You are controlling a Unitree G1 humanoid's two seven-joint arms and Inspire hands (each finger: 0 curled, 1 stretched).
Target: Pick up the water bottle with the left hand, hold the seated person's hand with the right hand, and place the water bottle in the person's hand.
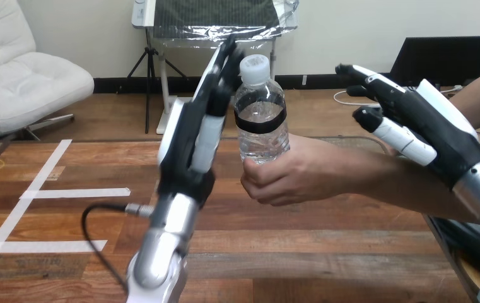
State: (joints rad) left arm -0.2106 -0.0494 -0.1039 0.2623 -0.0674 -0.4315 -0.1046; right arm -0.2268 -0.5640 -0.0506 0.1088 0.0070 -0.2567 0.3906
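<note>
- Nearest you, the silver left forearm point(161, 252) rises from the bench's near edge. The left robot hand point(193, 145) stands upright above the bench point(300, 252), fingers straight and close together, holding nothing.
- Just right of it you see the water bottle point(261, 120), upright, with its white cap point(254, 66) on and a black band point(260, 117) round its middle. It is lifted off the bench, over the middle and toward the far edge. The fingertips of that robot hand stand right beside the cap; you cannot tell whether they touch it.
- The person's hand point(287, 173) is curled round the bottle's lower part, its arm reaching in from the bench's right edge.
- The right robot hand point(426, 126) hangs over the person's forearm point(407, 186) near the right edge. Its fingers are loosely extended, not wrapped round the forearm; you cannot judge contact.
- White tape strips point(76, 192) lie on the bench near its left edge.
</note>
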